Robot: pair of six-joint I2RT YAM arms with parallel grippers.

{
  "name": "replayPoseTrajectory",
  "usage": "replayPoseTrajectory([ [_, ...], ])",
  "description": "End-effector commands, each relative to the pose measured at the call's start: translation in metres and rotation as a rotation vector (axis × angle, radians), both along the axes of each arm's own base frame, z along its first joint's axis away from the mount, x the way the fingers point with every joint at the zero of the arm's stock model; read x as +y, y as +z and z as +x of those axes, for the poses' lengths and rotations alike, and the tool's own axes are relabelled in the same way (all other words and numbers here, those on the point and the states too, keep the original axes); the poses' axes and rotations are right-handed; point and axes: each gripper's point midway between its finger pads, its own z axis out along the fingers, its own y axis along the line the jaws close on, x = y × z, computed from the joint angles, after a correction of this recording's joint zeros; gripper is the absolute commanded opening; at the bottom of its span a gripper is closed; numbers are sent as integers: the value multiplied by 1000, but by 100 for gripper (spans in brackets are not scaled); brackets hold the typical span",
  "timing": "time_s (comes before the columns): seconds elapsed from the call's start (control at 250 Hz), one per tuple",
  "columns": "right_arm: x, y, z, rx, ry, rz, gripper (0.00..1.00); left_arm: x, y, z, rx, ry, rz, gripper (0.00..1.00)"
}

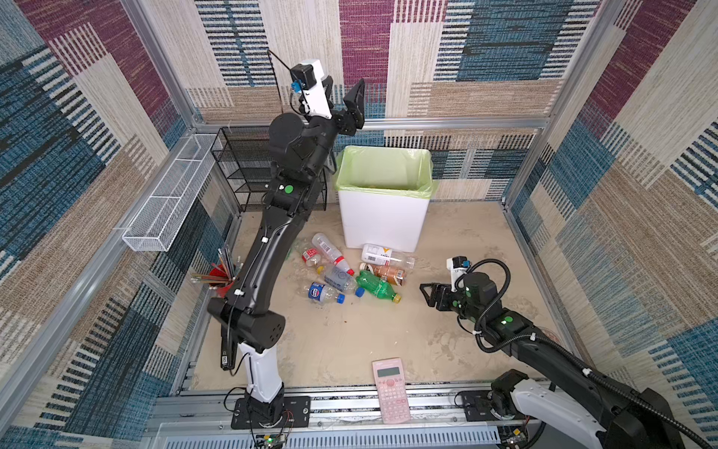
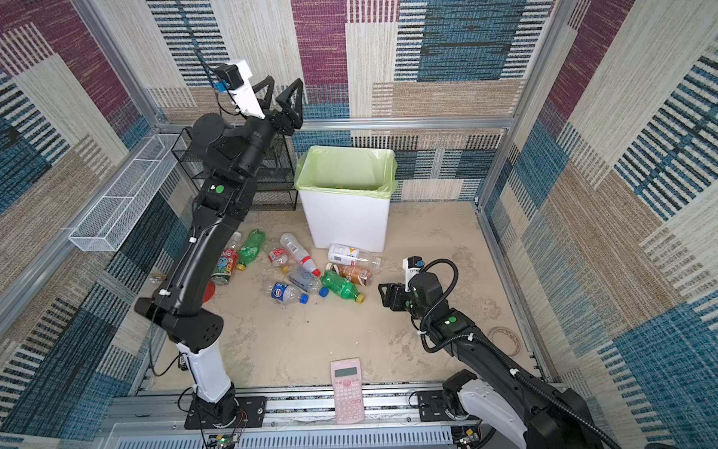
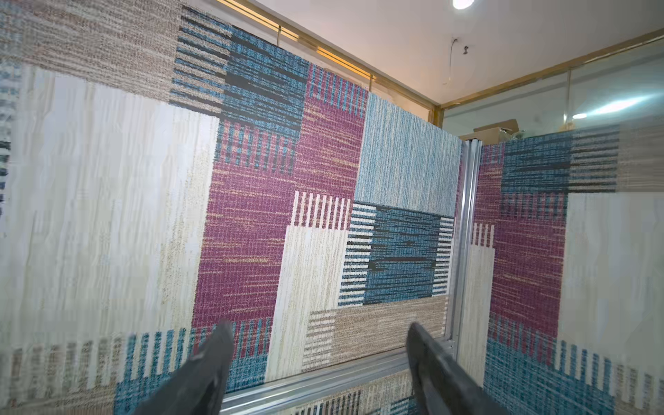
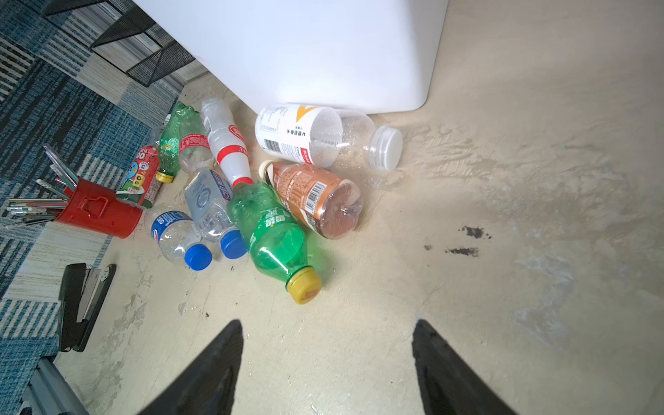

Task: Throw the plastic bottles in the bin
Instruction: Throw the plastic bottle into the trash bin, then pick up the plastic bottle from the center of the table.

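Note:
Several plastic bottles lie heaped on the floor in front of the bin (image 1: 382, 221) (image 2: 345, 225), a white box with a green liner. Among them are a green bottle (image 1: 375, 285) (image 4: 275, 233), a brown-labelled one (image 4: 312, 196), a white-labelled one (image 1: 382, 253) and a blue-capped one (image 1: 322, 292). Two more bottles (image 2: 251, 247) lie beside the left arm. My left gripper (image 2: 281, 91) (image 3: 319, 328) is raised high above and to the left of the bin, open and empty, facing the back wall. My right gripper (image 1: 425, 291) (image 4: 327, 323) hovers low, just right of the heap, open and empty.
A black mesh rack (image 1: 241, 167) stands left of the bin and a white wire basket (image 1: 167, 202) hangs on the left wall. A red pencil cup (image 4: 97, 212) and a black stapler (image 4: 82, 301) sit left of the heap. A pink calculator (image 1: 390, 388) lies at the front edge.

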Motion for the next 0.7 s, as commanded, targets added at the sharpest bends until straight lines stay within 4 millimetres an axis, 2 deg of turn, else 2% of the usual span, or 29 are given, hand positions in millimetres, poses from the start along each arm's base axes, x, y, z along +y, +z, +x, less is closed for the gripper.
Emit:
replayPoseTrajectory([
  [0.0,11,0,1,6,60,1,74,9,-20,-28,30,-61,-62,76],
  [0.068,18,-4,3,29,97,-12,74,18,-69,-37,156,-46,-40,75],
  [0.18,34,-8,8,55,149,-44,73,45,-178,-52,474,13,-47,71],
  [0.284,55,-9,13,70,209,-88,72,80,-272,-81,749,106,-90,65],
  [0.368,74,-11,18,79,255,-136,72,110,-330,-110,916,202,-150,63],
  [0.5,98,-18,32,86,303,-221,72,146,-387,-147,1078,318,-260,62],
  [0.572,105,-20,43,90,310,-259,72,156,-407,-160,1142,351,-320,61],
  [0.696,113,-25,62,90,324,-326,72,162,-428,-175,1222,364,-400,58],
])
